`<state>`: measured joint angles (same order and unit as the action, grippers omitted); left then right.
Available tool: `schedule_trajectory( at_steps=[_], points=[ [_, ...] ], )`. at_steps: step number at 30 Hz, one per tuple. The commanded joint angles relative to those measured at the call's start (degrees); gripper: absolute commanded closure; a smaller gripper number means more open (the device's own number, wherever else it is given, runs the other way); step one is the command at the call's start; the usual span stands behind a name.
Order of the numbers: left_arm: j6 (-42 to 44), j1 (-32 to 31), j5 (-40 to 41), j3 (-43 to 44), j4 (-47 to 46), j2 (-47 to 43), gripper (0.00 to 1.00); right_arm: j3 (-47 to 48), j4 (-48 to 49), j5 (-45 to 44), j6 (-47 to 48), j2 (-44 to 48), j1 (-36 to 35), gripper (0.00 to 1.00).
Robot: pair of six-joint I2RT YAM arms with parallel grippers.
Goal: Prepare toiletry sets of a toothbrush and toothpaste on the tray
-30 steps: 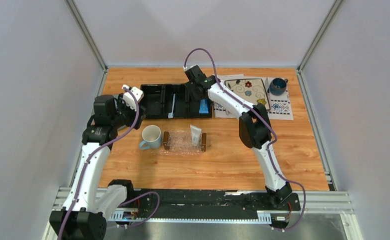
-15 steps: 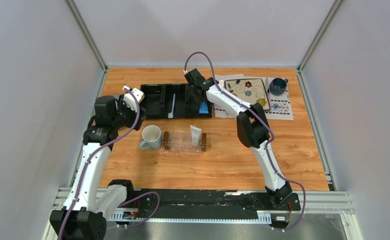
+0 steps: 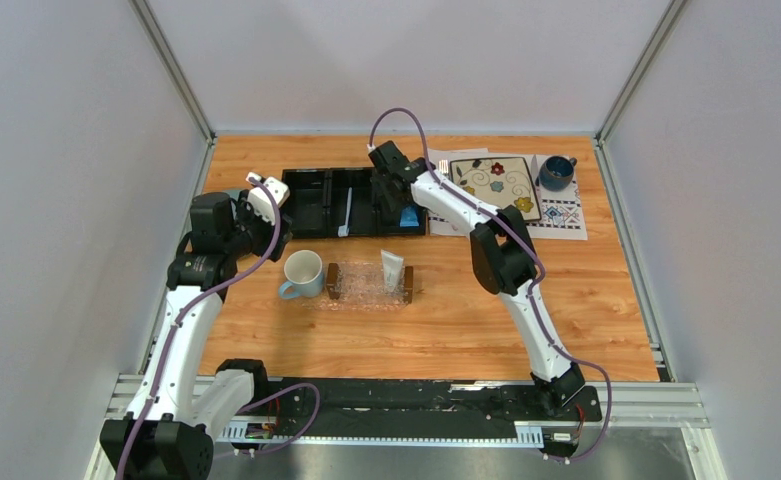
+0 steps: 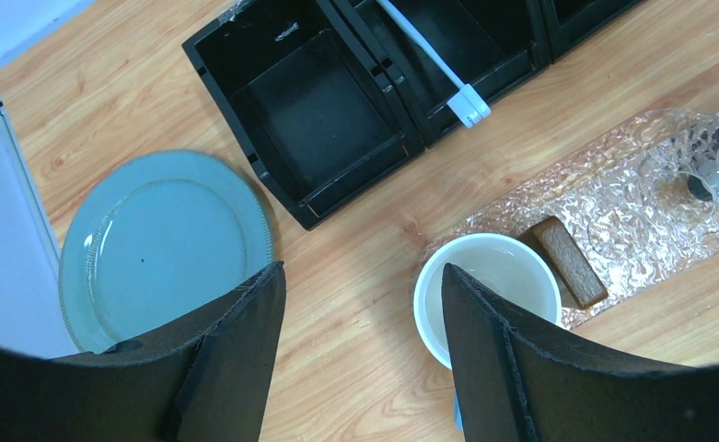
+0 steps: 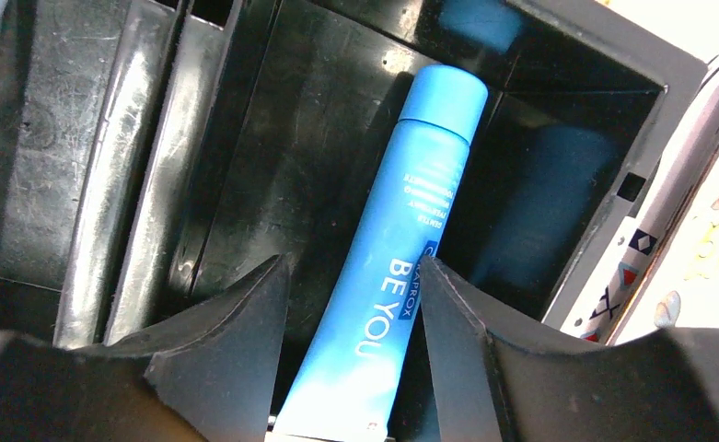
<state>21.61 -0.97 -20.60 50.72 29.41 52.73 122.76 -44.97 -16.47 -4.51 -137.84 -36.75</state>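
A blue toothpaste tube (image 5: 411,267) lies in the right compartment of the black organizer (image 5: 153,184). My right gripper (image 5: 351,269) stands open over it, one finger on each side of the tube. The toothbrush (image 3: 347,212) lies in the organizer's middle compartment, also seen as the toothbrush (image 4: 434,64) in the left wrist view. The clear tray (image 3: 361,290) holds a white toothpaste tube (image 3: 393,270) by its right wooden bar. My left gripper (image 4: 363,269) hangs open and empty above bare wood, left of the white mug (image 4: 512,267).
A blue-green plate (image 4: 167,244) lies at the table's left edge. The white mug (image 3: 303,272) stands just left of the tray. At the back right are a floral plate (image 3: 496,180) on patterned paper and a dark blue cup (image 3: 556,172).
The right gripper has shifted lower over the organizer's right compartment. The left arm has not moved.
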Motion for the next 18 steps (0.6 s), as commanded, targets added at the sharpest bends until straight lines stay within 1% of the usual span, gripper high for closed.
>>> schedule_trajectory(
  at_steps=[1,6,9,13,18],
  points=[
    [1.1,0.5,-0.2,-0.1,-2.1,-0.3,0.29,1.3,-1.7,4.4,-2.9,-2.3,1.2,0.43],
    [0.8,0.4,-0.7,0.0,-2.2,0.6,0.29,1.8,-1.5,9.6,-3.1,-1.6,1.2,0.44],
    [0.8,0.4,-0.7,0.2,-2.3,1.1,0.29,2.5,-1.6,10.5,-3.1,-1.2,1.2,0.44],
    [1.1,0.5,-0.7,0.4,-2.3,1.1,0.29,2.7,-1.8,9.4,-2.9,-0.5,1.3,0.42],
    [1.0,0.5,-0.8,0.5,-2.4,1.3,0.29,3.5,-3.5,6.5,-1.6,-1.8,1.2,0.41]
  ],
)
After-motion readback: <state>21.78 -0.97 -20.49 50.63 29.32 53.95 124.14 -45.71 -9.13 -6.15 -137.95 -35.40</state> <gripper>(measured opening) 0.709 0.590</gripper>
